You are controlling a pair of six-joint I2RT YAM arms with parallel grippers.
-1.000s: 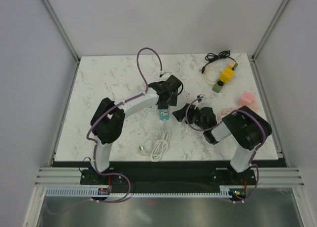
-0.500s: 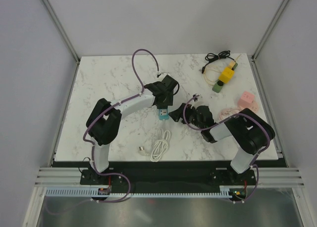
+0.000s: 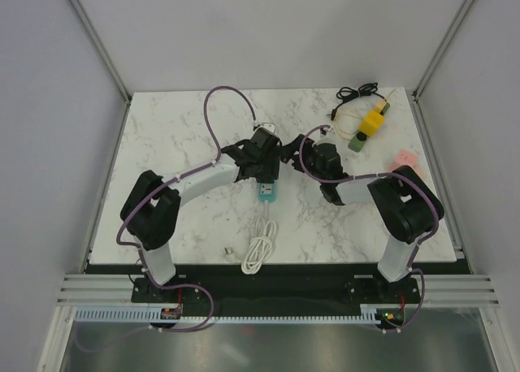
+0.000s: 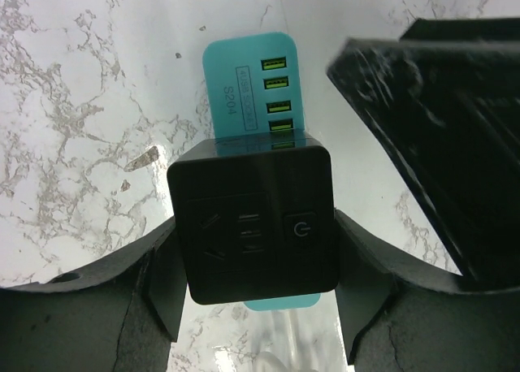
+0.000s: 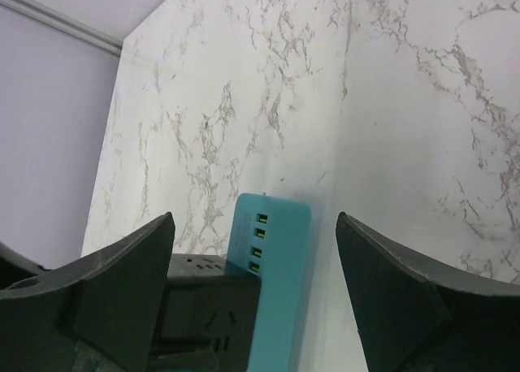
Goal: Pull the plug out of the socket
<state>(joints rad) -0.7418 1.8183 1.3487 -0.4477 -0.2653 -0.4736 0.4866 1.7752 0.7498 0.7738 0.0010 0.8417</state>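
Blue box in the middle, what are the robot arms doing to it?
The left gripper is clamped around the black plug, which sits over the blue power strip lying on the table. It looks set to pull the plug off, but I can't tell whether it has come free yet. The right gripper hangs open just beside the strip, holding nothing. A white cable lies coiled nearer the arm bases.

Dark print on the teal socket strip [image 4: 244,55] reads "S204", set sideways; the boxed line beside it is too small to read. A square button [image 4: 300,227] on the black adapter [image 4: 253,250] carries a power symbol.
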